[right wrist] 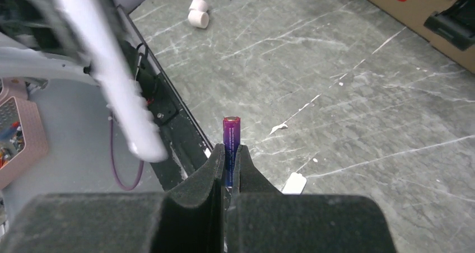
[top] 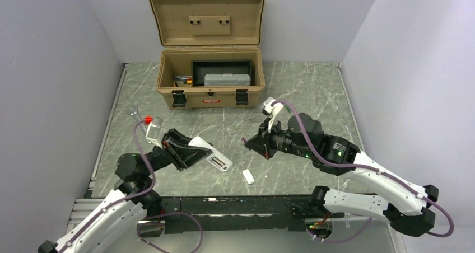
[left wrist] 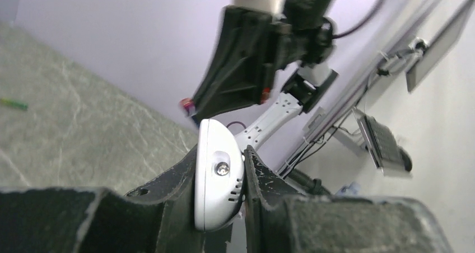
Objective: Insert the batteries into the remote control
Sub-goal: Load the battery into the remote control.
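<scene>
My left jaws clamp the remote [left wrist: 218,174] tight, above the table [top: 313,96]. My right jaws pinch the purple battery [right wrist: 231,135] by one end. The green battery [left wrist: 12,103] lies on the table.

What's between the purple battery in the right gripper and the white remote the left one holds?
Nothing: in the top view only bare grey tabletop shows between the thin purple battery and the slim white plastic remote control.

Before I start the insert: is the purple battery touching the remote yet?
Apart. The right wrist view shows the purple battery pinched in the right tool, with open space between it and the remote.
</scene>
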Available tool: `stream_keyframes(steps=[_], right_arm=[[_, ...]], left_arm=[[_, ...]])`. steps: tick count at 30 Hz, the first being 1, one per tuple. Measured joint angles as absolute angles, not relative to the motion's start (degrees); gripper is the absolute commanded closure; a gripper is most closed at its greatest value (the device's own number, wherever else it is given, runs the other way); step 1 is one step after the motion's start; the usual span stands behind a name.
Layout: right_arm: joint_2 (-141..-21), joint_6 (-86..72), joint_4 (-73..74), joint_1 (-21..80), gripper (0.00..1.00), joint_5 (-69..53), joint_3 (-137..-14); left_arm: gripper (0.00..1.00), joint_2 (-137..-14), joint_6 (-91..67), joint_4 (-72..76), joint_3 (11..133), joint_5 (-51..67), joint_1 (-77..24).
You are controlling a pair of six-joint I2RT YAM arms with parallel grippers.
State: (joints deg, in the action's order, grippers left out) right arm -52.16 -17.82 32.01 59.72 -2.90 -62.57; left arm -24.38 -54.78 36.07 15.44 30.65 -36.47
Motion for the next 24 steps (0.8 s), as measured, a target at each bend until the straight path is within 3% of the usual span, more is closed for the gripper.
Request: stream_keyframes(steps=[10,24], right_arm=[[-49.17,-17.80,29.43,59.72,1.00,0.54,-60.14],[-49.47,-16.36,29.10,59.72,1.00,-0.51,-59.51]], left_arm=[[1.00,-19.88,-35.59,15.05,37.58,39.22,-36.47],[1.00,-19.99,-29.54,4.84,37.67,39.72,-36.47]])
